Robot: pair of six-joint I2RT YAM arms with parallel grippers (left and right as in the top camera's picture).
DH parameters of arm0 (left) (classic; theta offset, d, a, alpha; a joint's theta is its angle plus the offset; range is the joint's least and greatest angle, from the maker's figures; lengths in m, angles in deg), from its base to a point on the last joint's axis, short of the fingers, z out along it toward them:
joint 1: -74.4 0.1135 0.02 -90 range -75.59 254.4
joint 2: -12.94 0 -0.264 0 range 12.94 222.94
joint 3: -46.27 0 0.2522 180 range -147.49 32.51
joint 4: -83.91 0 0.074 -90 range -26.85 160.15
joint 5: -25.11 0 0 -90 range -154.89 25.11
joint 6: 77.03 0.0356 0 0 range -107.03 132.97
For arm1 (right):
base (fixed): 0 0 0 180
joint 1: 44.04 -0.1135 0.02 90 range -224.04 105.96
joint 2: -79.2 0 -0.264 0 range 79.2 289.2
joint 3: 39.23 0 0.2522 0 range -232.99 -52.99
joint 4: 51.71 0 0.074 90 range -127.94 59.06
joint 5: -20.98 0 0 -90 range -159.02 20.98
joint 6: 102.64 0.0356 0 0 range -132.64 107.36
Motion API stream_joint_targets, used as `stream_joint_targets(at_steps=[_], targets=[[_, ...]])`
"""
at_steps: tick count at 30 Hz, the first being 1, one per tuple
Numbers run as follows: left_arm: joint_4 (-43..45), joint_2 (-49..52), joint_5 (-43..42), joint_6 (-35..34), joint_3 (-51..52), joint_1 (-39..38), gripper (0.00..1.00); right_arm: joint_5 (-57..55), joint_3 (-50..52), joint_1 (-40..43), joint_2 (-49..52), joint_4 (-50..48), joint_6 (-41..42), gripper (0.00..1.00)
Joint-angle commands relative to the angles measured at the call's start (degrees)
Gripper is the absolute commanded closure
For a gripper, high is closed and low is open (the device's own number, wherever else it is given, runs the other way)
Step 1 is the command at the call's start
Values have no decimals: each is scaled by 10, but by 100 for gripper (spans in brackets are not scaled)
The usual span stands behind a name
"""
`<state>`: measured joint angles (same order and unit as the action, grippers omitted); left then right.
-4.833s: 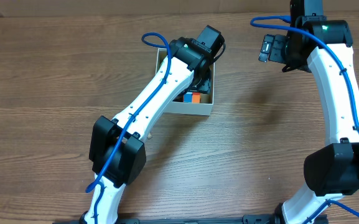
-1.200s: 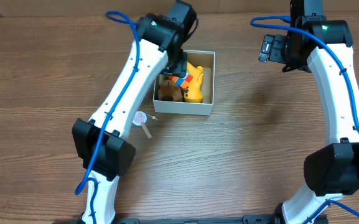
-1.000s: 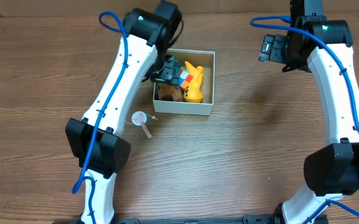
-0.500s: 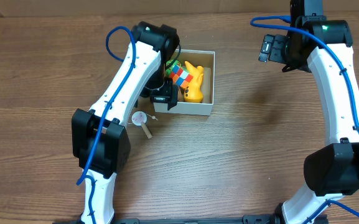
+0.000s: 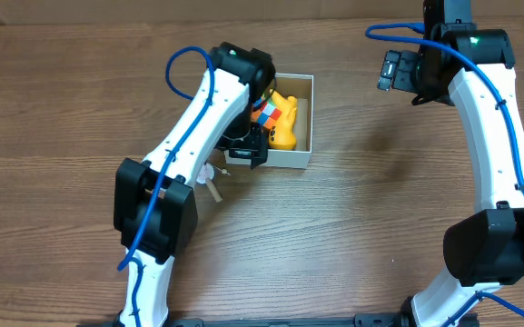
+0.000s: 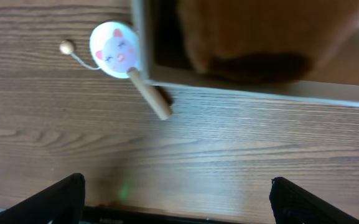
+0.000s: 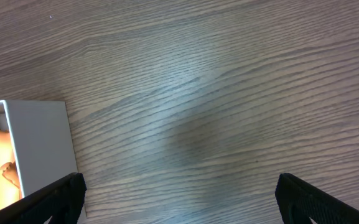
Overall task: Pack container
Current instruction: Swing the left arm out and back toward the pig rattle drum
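The container (image 5: 291, 161) is a white-walled square box at the table's back middle. It holds a yellow toy (image 5: 285, 125) and a multicoloured cube (image 5: 267, 113). My left gripper (image 5: 244, 151) hangs over the box's near-left corner, open and empty. In the left wrist view the gripper (image 6: 176, 208) is open above bare wood. That view shows the container's white wall (image 6: 254, 91) and a brown plush (image 6: 260, 37) inside it. A small rattle (image 6: 114, 50) with a cat-face disc and a wooden handle lies just outside the wall. My right gripper (image 5: 390, 71) is open and empty to the right of the box.
The rattle's handle (image 5: 213, 192) shows beside the left arm on the wood table. In the right wrist view my right gripper (image 7: 179, 199) is over bare wood, with the container's corner (image 7: 39, 143) at the left edge.
My left arm has swung from the box's far-left side to its near-left corner, and it now hides the brown plush from overhead. The right arm has not moved.
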<state>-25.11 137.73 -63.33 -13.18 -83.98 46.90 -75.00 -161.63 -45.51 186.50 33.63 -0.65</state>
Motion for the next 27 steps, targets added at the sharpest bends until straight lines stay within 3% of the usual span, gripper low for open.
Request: stream_joint_targets(at_steps=[1, 12, 20, 23, 27], targets=[[20, -1, 9, -27, 2, -18, 7, -4, -11, 3, -12, -2, 4, 0], [84, -59, 28, -37, -8, 1, 9, -4, -11, 3, -12, -2, 4, 0], [84, -266, 42, -30, -25, 158, 11, -4, -11, 3, -12, -1, 4, 0], [68, -351, 66, -38, -25, 171, 10, -4, -11, 3, -12, -2, 4, 0], [20, -440, 83, -77, -24, 164, 2, -4, -11, 3, -12, -2, 4, 0]])
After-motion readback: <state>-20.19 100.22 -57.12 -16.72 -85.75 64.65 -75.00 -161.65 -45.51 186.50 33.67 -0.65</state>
